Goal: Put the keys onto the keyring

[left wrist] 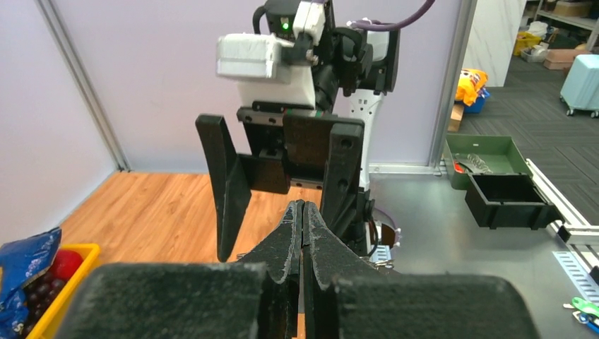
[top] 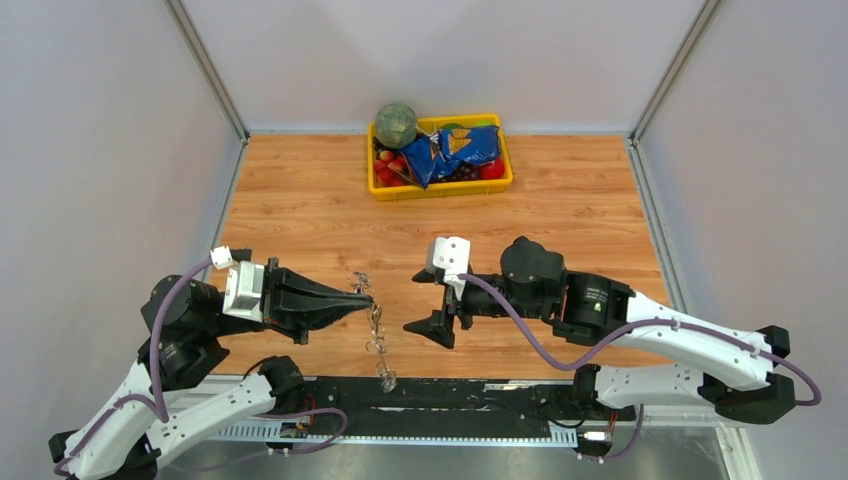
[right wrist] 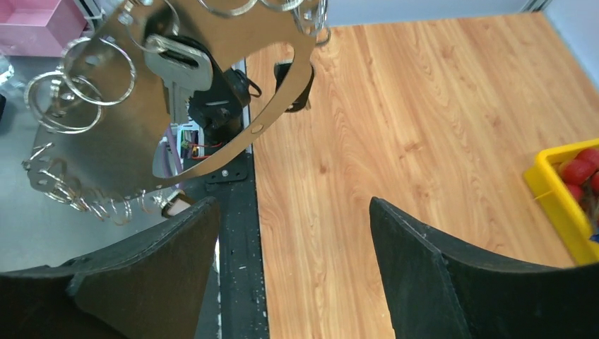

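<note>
My left gripper (top: 366, 297) is shut on the top of the keyring (top: 376, 335), which hangs from it as a flat metal plate with silver rings along its edge down to the table's front edge. In the left wrist view the jaws (left wrist: 304, 206) are pressed together and hide the ring. My right gripper (top: 429, 303) is open and empty just right of the keyring, facing the left gripper. In the right wrist view (right wrist: 291, 205) the plate (right wrist: 275, 106) hangs close at upper left with several small rings. A key (right wrist: 176, 60) with a black head seems to hang on it. Loose keys with green and blue heads show on the grey table at the right edge of the left wrist view.
A yellow tray (top: 385, 192) with a green ball, a blue bag and red fruit stands at the back centre; it also shows in the right wrist view (right wrist: 558, 198). A black rail (top: 450, 395) runs along the table's front edge. Grey walls stand close on both sides.
</note>
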{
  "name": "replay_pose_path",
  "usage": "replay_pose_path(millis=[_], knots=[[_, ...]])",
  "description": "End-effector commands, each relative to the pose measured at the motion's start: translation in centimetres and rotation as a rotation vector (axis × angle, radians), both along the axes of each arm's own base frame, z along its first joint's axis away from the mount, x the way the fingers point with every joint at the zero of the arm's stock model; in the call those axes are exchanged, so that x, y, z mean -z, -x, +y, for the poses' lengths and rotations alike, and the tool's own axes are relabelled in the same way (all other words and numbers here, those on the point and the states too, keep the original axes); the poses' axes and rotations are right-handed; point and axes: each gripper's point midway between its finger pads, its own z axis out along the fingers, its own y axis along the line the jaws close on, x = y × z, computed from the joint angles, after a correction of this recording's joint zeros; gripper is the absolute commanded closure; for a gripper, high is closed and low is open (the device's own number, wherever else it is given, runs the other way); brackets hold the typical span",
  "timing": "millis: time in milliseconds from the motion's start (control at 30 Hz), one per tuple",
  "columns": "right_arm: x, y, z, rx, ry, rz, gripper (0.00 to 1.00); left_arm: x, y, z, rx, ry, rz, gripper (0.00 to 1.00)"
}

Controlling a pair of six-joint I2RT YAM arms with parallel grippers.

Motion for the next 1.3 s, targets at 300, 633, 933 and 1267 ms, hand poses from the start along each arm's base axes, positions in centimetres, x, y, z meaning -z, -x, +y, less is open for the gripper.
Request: replay_pose_path(millis=[300,633,933,1267], knots=[[-1.9,1.4,1.7,0.018,-0.247,0.278,0.18,-2.4,0.6,0.9,-0.004,0.076,-0.051,1.00],[-0.9,0.9,3.3,0.037,-0.253,0.331,0.20,-2.7,1.0,1.1,0.007,0.087,-0.058,1.00],[-0.1,-0.8,3.6,0.108,-0.267,0.378,0.21,-3.2,1.8,1.2,0.045,0.100,-0.071,1.00],[-0.9,0.8,5.2,-0.020,-0.294,0.435,0.22,-3.7,3.0,1.0,0.119,0.087,-0.089,1.00]])
